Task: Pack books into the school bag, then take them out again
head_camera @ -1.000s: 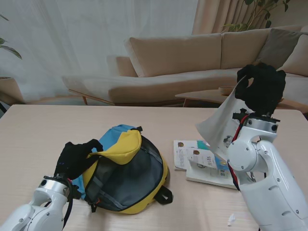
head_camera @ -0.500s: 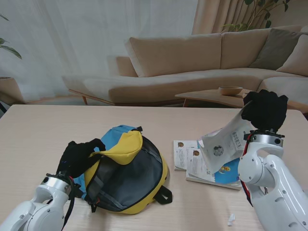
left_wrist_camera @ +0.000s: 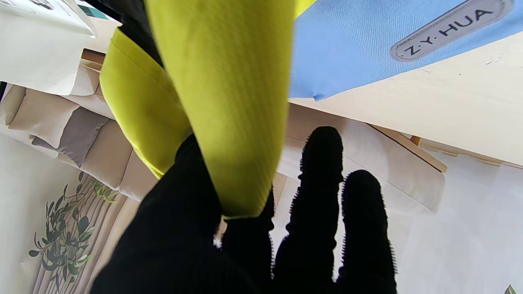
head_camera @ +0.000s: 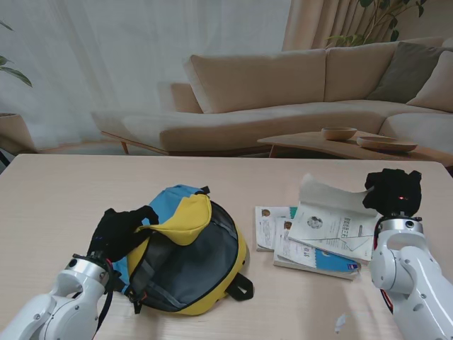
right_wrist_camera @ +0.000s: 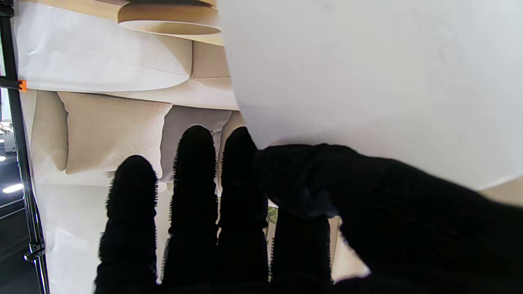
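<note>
Here, book point(head_camera: 330, 225) pinched in right robot hand point(head_camera: 393, 191), atop stack point(head_camera: 297, 241)

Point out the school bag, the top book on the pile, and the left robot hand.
school bag point(head_camera: 187, 265), stand view, dark mesh panel.
top book point(head_camera: 329, 227), stand view, middle of its white cover.
left robot hand point(head_camera: 120, 230), stand view, back of the glove.

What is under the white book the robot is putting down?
Under the white book lie two more books: one with a blue cover and one farther left. Most of the blue one is covered, so I cannot read it.
</note>
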`<state>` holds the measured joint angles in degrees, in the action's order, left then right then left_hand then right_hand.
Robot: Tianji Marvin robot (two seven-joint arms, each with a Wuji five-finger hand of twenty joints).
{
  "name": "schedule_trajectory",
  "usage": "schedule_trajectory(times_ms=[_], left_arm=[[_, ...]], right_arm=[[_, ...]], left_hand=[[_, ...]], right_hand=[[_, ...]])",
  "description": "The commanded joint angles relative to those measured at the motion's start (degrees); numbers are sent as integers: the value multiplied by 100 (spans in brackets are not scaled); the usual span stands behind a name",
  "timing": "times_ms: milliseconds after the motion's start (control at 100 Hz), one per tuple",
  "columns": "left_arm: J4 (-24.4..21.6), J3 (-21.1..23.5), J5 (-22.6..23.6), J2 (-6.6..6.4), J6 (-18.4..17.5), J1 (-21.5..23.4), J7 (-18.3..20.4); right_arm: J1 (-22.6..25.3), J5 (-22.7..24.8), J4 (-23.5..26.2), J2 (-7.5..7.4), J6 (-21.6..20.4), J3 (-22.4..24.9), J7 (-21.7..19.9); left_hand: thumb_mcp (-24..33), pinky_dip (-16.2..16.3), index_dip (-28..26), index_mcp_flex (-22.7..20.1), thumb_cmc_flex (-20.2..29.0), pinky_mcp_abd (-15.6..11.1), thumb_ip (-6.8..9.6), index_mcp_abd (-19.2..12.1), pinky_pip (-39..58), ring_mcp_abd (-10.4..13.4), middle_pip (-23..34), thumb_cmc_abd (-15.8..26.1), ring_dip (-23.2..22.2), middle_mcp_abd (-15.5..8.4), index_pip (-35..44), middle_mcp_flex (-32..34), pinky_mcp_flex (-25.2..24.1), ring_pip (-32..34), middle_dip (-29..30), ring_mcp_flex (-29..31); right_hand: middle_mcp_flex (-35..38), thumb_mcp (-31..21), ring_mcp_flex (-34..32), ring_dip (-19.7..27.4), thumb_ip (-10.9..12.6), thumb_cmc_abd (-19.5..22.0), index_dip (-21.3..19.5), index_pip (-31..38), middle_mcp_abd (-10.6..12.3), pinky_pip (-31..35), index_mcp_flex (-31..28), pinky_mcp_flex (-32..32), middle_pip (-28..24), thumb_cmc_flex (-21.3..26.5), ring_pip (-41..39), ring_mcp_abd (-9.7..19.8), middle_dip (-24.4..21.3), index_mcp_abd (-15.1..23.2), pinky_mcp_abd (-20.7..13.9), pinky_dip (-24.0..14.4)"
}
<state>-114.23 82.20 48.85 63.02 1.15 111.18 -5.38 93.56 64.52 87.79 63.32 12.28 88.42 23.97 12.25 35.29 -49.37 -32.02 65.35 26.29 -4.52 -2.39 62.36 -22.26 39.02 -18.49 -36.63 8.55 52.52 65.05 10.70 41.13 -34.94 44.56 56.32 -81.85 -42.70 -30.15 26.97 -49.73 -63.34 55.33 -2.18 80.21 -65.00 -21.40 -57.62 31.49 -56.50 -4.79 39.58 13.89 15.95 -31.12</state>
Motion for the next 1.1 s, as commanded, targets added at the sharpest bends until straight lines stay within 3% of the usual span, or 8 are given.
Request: schedule_trajectory(times_ms=[0, 80, 170, 280, 460, 600, 770, 1090], left_arm=[[-75, -10, 20, 14, 36, 45, 85], [-90, -33, 47, 13, 48, 54, 70], [-91, -57, 46, 7, 35, 38, 99], [-206, -28, -61, -51, -15, 84, 585], [-481, 129, -277, -165, -270, 228, 1383], [-508, 76, -436, -142, -314, 159, 1270], [-418, -261, -498, -233, -53, -249, 1840], [-71, -1226, -588, -461, 344, -1048, 3017]], right_arm=[[154, 139, -75, -88, -81, 123, -90], [284, 194, -9, -106, -229, 304, -150], [526, 169, 254, -124, -522, 548, -499], [1025, 370, 988, -229, -997, 1004, -1835], [1192, -57, 1219, -195, -1667, 1119, -1784], [1197, -644, 1272, -118, -2015, 1105, -1629], [1085, -1193, 1181, -3, -1712, 893, -1334], [1312, -1512, 890, -140, -1725, 794, -2450]], left_hand=[[-26, -54, -292, -8, 368, 120, 113, -328, 127, -117, 53, 405, 27, -136, 359, 25, -129, 59, -87, -118], [-34, -54, -291, -12, 360, 124, 112, -331, 129, -117, 61, 402, 27, -135, 353, 50, -126, 57, -90, -116], [-53, -61, -283, 0, 330, 125, 108, -358, 111, -140, 23, 403, 33, -141, 332, -13, -159, 33, -78, -159], [1, -151, 45, 165, -162, 143, 183, -437, -191, -209, -395, 269, 70, 30, -142, -685, -501, -314, -27, -632], [-354, -161, 1123, 663, -2303, 54, 271, 230, -1185, -109, -1426, 820, 203, 325, -1720, -2043, -1127, -1231, 447, -1695], [-360, -74, 1491, 352, -2277, 87, 277, 169, -1476, -154, -1802, 866, 228, 482, -2062, -2088, -1172, -1463, 664, -1780], [-208, -65, 1605, 437, -2056, -30, 286, -75, -1629, -49, -1974, 805, 241, 409, -2247, -2407, -1265, -1607, 712, -1988], [-4, 101, 1723, 1194, -2235, -331, 288, -52, -2099, 277, -2001, 746, 291, 91, -2189, -3344, -1480, -1955, 725, -2534]], right_hand=[[-7, -13, -50, -58, 175, 96, -317, 574, 5, 206, -229, -36, -103, -247, -24, 103, 75, 44, 29, -56], [-32, 75, -25, -42, 89, 127, -254, 500, -13, 179, -174, -24, -35, -226, 13, 79, 33, 99, 49, -42], [-879, 189, 531, 145, -2391, 120, 1259, -471, 7, -255, 1437, 380, 820, -319, 632, 24, -333, 357, 206, 180], [-3298, 3981, 1965, 694, -3072, 2147, 2999, -3878, 202, -1382, 4049, 1299, 1728, -1687, 2233, 273, -1357, -1025, 106, 555], [-4083, 4065, 2371, 1148, -3428, 1877, 3774, -4400, -71, -2131, 4819, 1574, 2411, -3032, 3523, 86, -2218, -1602, 191, 629], [-3822, 4065, 2201, 1275, -3556, 2200, 3927, -4274, -101, -2326, 4636, 1545, 2524, -3279, 3831, -26, -2287, -1584, 268, 714], [-2789, 4786, 1545, 1180, -3011, 2983, 3856, -3402, -251, -2065, 3726, 1240, 2475, -1963, 3657, -198, -2187, -1234, 371, 769], [-118, 5190, -829, 1052, -2823, 3898, 3771, -2614, -797, -745, 1477, -460, 2455, -2013, 2681, -796, -2229, -1447, 799, 645]])
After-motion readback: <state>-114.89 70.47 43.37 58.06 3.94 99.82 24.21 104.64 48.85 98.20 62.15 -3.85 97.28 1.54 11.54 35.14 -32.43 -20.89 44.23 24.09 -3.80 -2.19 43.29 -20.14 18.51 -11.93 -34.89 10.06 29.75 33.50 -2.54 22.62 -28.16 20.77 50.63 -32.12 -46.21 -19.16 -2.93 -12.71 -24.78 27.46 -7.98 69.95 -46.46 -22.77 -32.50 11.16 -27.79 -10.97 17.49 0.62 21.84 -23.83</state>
